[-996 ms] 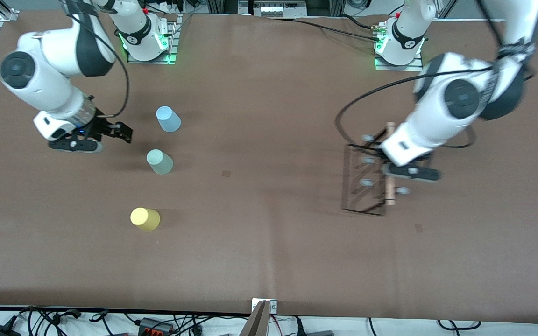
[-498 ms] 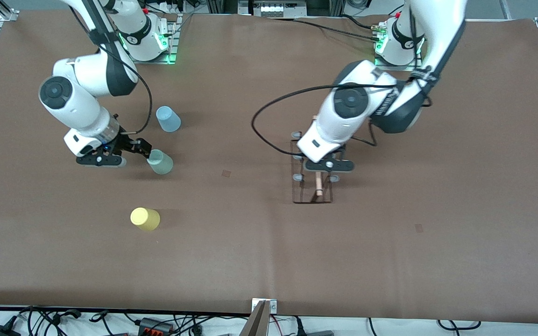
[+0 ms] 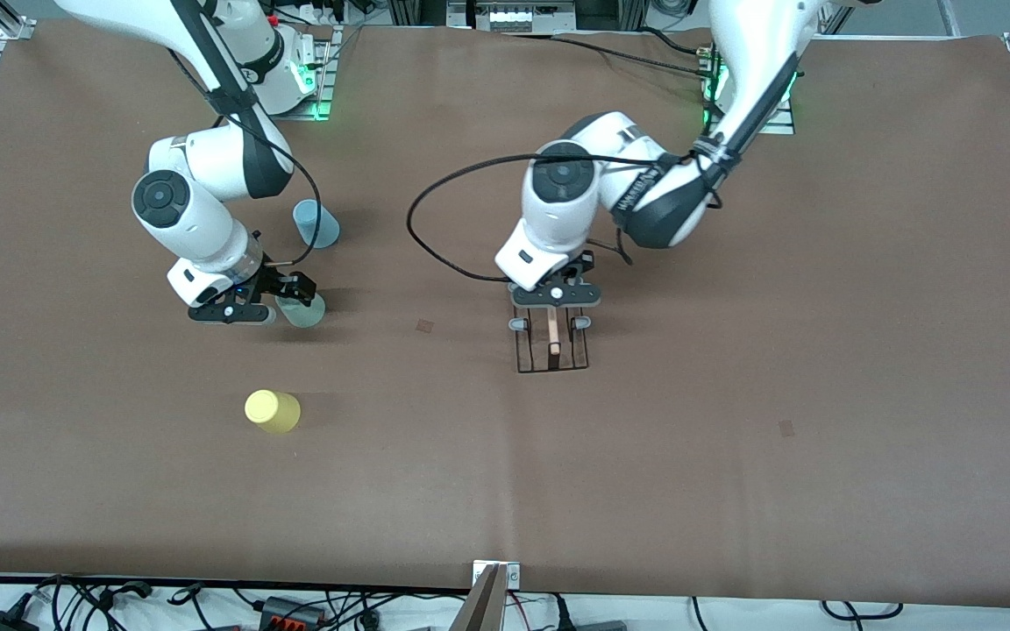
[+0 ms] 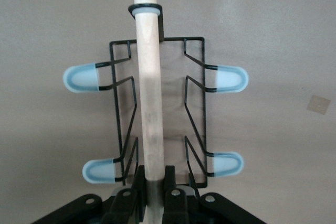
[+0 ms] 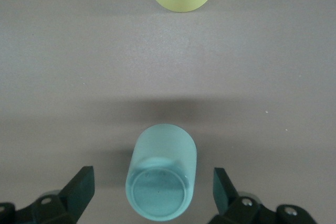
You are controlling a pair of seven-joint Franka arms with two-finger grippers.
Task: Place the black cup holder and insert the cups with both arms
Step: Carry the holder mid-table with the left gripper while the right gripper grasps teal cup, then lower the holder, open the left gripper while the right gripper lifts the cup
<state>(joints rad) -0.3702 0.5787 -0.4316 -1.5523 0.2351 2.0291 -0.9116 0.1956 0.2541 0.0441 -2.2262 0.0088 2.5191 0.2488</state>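
Cups all upside down, nothing inside. Left gripper [image 4: 152, 195] pinched wooden rod [image 4: 148, 85] of black cup holder [image 3: 551, 340]. Right gripper [image 5: 152, 192] spread around pale green cup [image 5: 161, 176]. Yellow cup [image 3: 272, 410], light blue cup [image 3: 316, 223] apart.

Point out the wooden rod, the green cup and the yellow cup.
wooden rod [image 4: 148, 87], left wrist view, mid-length of the rod.
green cup [image 5: 160, 177], right wrist view, its side wall.
yellow cup [image 3: 272, 411], front view, its body.

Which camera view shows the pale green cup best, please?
The right wrist view: the pale green cup stands upside down, apart from the open right tool around it. The front view shows it partly hidden; the left wrist view shows none of it.
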